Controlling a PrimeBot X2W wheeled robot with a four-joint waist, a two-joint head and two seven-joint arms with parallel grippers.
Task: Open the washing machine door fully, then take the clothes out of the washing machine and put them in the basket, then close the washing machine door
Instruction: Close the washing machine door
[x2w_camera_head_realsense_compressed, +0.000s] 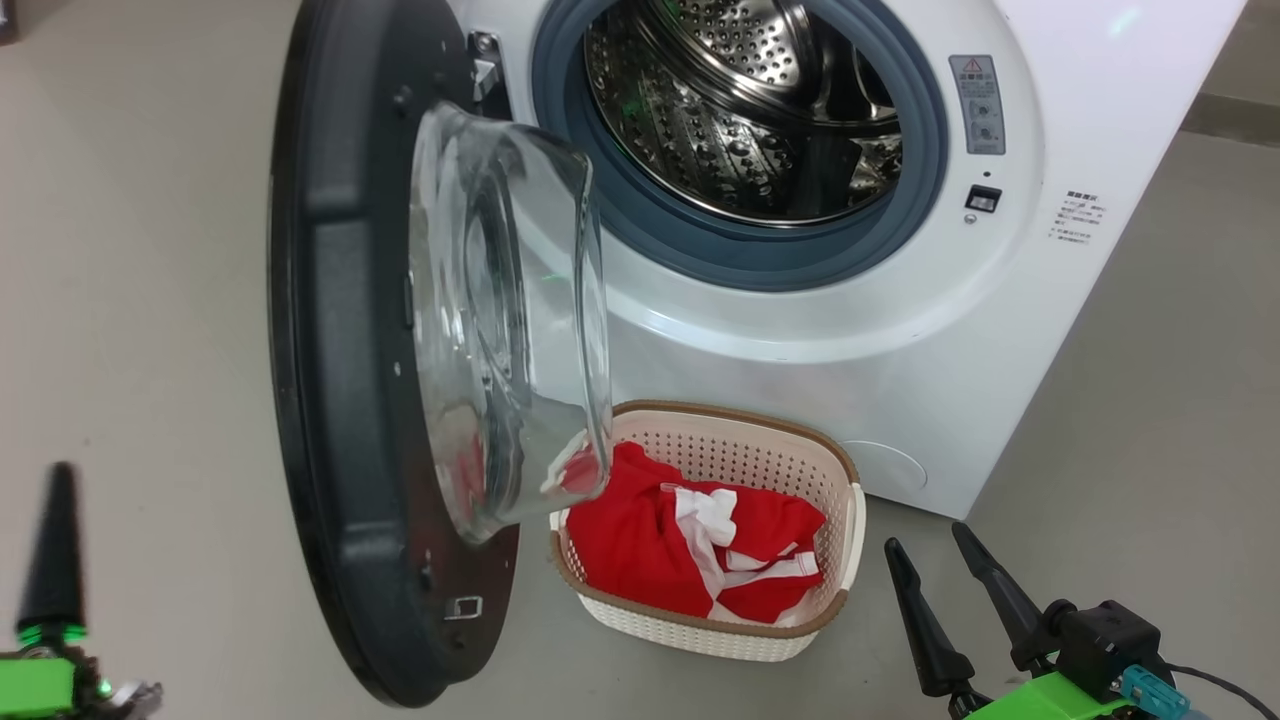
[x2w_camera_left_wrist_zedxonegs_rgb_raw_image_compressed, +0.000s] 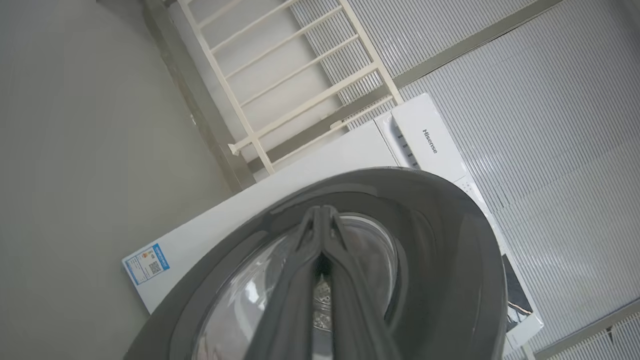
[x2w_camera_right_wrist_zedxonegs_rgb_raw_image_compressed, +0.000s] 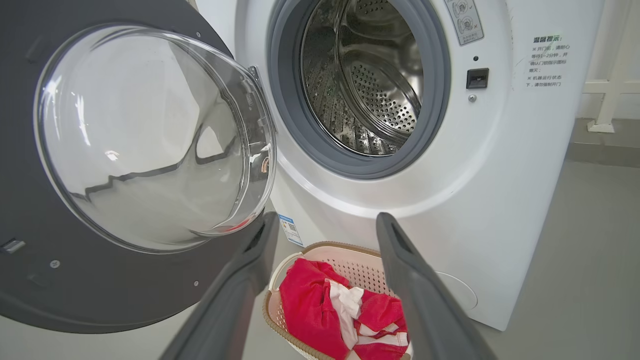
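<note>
The washing machine (x2w_camera_head_realsense_compressed: 800, 330) is seen with its round opening exposed, a grey gasket (x2w_camera_head_realsense_compressed: 740, 255) ringing the steel drum (x2w_camera_head_realsense_compressed: 740, 110). The washing machine door (x2w_camera_head_realsense_compressed: 340, 400) is swung out at nine o'clock of that opening, its black rim edge-on to the head view and its clear glass bowl bulging toward three o'clock. The basket (x2w_camera_head_realsense_compressed: 730, 440) is set on the floor (x2w_camera_head_realsense_compressed: 150, 200) at six o'clock of the opening, just beside the machine's front and partly overlapped by the glass bowl in the head view. The clothes (x2w_camera_head_realsense_compressed: 640, 540) are heaped inside it, red fabric crossed by white strips. The left gripper (x2w_camera_head_realsense_compressed: 62, 470) is found at eight o'clock of the head view, well apart from the basket, with its fingers clenched together and nothing caught between them; in the left wrist view its joined tips are laid over the door's outer face, though contact cannot be judged. The right gripper (x2w_camera_head_realsense_compressed: 927, 537) is placed at four o'clock, near the basket's right end, its fingers spread apart and nothing grasped. In the right wrist view the basket and clothes are framed between those two fingers.
</note>
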